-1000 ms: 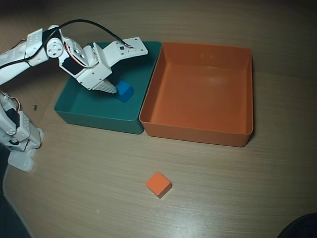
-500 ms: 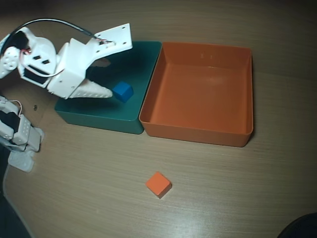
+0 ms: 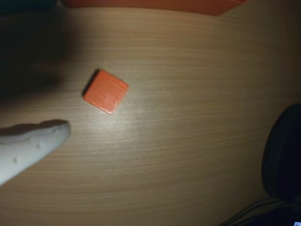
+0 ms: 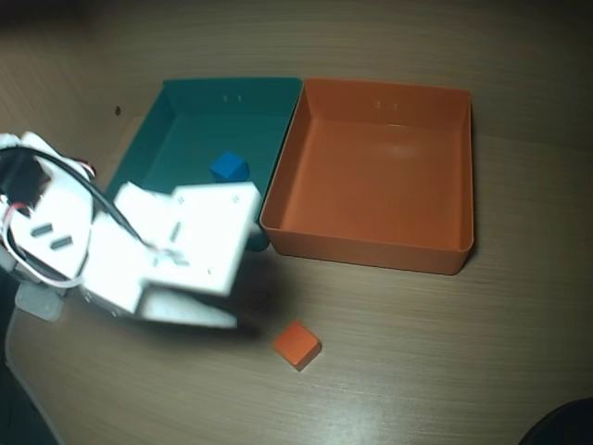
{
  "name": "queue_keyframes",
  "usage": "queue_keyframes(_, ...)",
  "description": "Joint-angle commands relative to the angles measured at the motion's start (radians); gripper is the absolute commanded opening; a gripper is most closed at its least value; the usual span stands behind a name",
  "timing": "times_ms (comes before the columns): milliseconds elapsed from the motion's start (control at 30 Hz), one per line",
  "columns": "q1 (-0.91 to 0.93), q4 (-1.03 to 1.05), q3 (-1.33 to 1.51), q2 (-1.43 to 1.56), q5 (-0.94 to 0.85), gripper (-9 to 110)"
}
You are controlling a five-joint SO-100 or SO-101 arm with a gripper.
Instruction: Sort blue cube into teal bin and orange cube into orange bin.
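Teal bin: upper left of centre on the bench, its right wall touching the orange bin's left wall; two small holes in the far wall.
Blue cube: inside the teal bin, on its floor toward the right side.
Orange bin: just right of the teal bin; two small holes in the far wall.
Orange cube: on the bench below both bins, well apart from them, turned at an angle.
Arm: white, blurred, coming in from the left and covering the teal bin's near wall.
Tool: above the bench just left of the orange cube, not touching it; too blurred to tell how its jaws stand.
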Motion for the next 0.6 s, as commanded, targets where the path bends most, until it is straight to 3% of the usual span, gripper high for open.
queue_keyframes(0, 0.025, -0.083, -0.034, -0.054, -0.002, 33)
queue_keyframes(567, 0.006, -0.16, -0.035, -0.321, -0.003, 34)
